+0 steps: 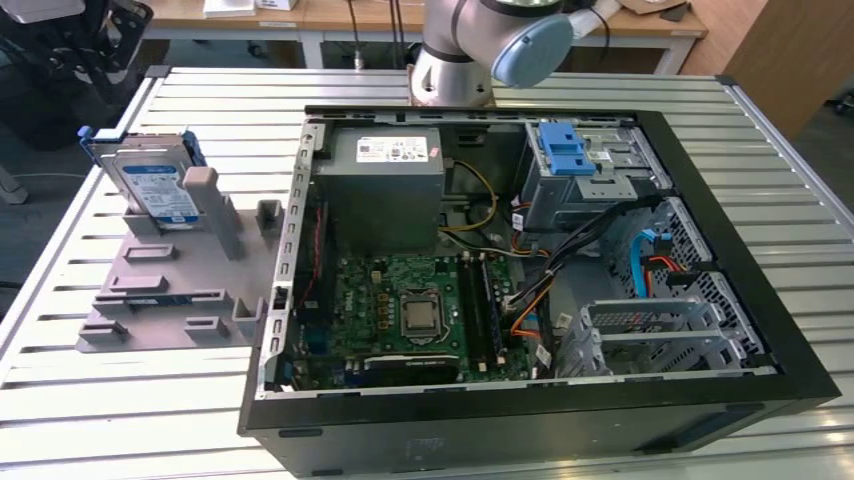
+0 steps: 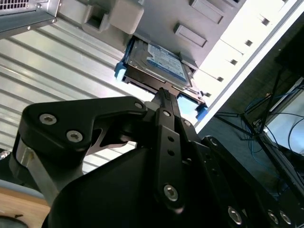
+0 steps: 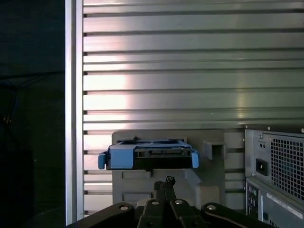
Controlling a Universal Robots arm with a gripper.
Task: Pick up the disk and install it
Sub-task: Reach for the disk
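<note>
gripper: gripper (image 2: 163, 93) clenched, fingertips pressed together with nothing between them; grasps nothing, touches nothing; in both wrist views its tip points toward the disk with a clear gap between
disk: disk (image 1: 151, 187) is silver with a blue-and-white label and a blue bracket round its edges; stands on edge, leaning back a little, in a slot at the far end of the holder; seen edge-on in the first wrist view
holder: grey holder (image 1: 174, 290) lies flat on the desk (image 1: 200, 110); it sits just beside the computer case, on the exterior view's left of it
computer case: black computer case (image 1: 747, 310) lies on its side, open face up
case contents: grey power supply (image 1: 380, 185) with a white sticker in the far corner on the exterior view's left; green circuit board (image 1: 414, 310) on the near side of it; grey drive cage (image 1: 581, 160) with a blue latch in the far corner on the exterior view's right; orange, black and blue cables (image 1: 534, 290) run between them
arm: arm (image 1: 454, 60) rises at the far edge of the desk, behind the case
</note>
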